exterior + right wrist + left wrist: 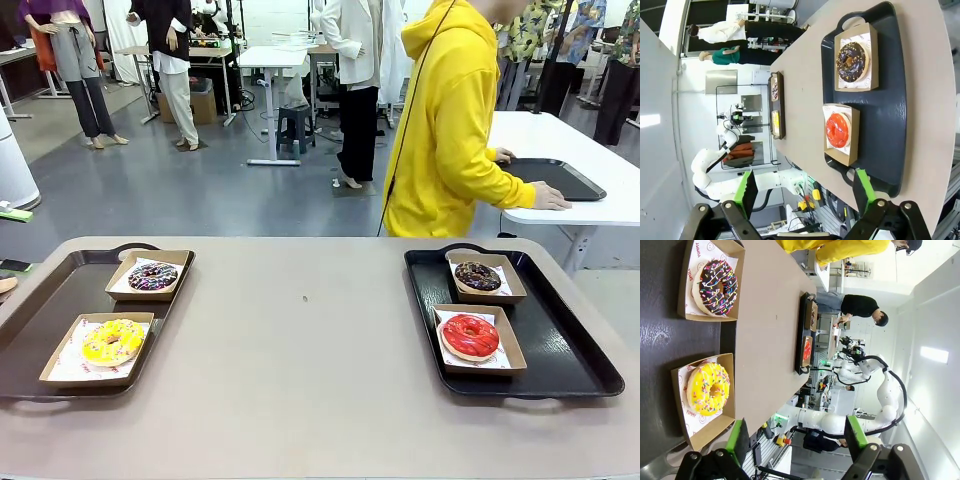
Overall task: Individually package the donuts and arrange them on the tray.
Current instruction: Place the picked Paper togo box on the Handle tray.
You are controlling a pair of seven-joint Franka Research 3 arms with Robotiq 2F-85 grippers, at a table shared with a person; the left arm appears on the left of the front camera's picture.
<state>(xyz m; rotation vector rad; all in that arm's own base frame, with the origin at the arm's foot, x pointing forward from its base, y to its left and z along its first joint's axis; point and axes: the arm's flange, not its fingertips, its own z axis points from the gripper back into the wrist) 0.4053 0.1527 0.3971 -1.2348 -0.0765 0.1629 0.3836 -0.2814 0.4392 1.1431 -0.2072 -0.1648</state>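
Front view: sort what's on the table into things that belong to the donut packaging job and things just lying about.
Job:
yellow donut
red donut
left chocolate donut
right chocolate donut
four cardboard boxes
left tray
right tray

Lying about:
nothing

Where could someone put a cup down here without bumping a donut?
The wide bare tabletop between the left tray and right tray is free. Each tray is crowded along its inner side by two boxed donuts, with a bare strip on its outer side.
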